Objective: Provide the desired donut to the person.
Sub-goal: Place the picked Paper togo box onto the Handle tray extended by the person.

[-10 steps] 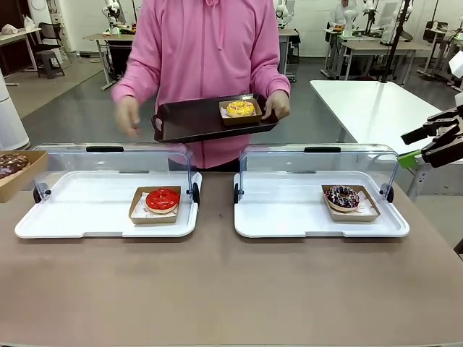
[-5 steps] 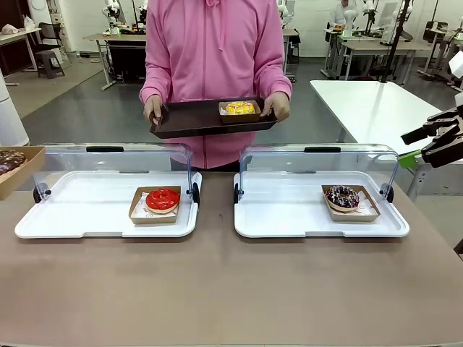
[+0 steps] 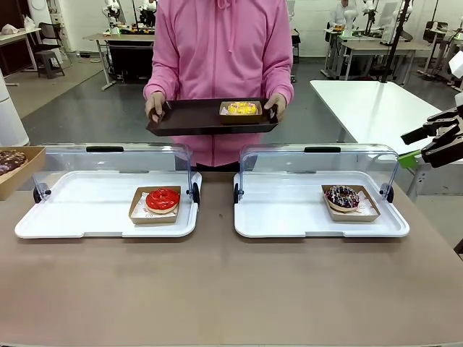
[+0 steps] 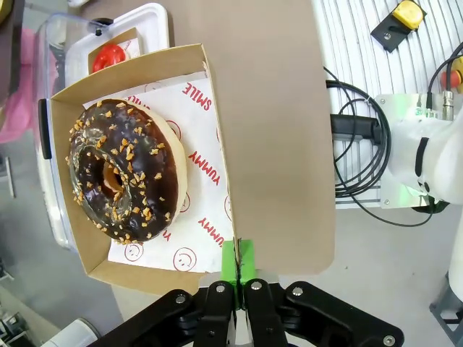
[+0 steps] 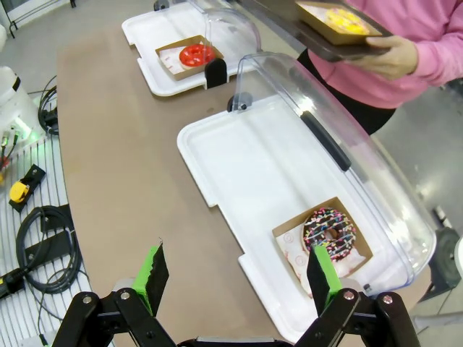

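The donut tray, likely light and flimsy, is pinched at its rim by the left gripper; the right gripper is spread wide

Open passage: bare tabletop from 4 to 8 o'clock; narrow gap at centre between left tray and right tray. Obstacles: raised clear left lid at 10 o'clock, right lid at 2 o'clock, cardboard box at 9 o'clock.
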Available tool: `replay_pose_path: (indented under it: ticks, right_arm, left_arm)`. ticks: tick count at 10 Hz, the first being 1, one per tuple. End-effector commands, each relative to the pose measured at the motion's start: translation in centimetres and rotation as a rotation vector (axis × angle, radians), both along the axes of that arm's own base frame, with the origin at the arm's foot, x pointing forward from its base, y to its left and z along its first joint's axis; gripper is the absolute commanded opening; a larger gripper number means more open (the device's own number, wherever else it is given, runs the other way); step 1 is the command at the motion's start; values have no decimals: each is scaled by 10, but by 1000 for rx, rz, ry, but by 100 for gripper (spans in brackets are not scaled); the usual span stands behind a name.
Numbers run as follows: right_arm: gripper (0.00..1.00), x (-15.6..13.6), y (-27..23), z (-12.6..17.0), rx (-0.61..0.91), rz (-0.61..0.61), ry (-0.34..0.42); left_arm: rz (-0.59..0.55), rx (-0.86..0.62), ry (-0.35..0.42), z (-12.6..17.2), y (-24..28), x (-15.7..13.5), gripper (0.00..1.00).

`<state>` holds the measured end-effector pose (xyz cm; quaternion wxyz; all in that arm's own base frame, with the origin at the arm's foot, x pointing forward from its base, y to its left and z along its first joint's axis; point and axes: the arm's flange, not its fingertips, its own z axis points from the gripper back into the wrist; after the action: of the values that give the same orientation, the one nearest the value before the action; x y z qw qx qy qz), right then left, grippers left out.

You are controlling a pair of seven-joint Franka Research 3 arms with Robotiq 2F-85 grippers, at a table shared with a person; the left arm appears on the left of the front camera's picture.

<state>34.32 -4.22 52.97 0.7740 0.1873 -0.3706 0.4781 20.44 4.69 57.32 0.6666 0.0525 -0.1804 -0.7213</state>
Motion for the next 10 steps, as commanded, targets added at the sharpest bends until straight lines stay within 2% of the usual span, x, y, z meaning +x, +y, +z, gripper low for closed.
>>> replay_pose_path:
  ticks: [1, 10]
  right_arm:
    - [100, 0, 0, -2, -8, 2, -1]
    - [100, 0, 0, -2, -8, 2, -1]
  left_arm:
    - [20, 11, 1, 1, 2, -1, 0]
    - [20, 11, 1, 1, 2, -1, 0]
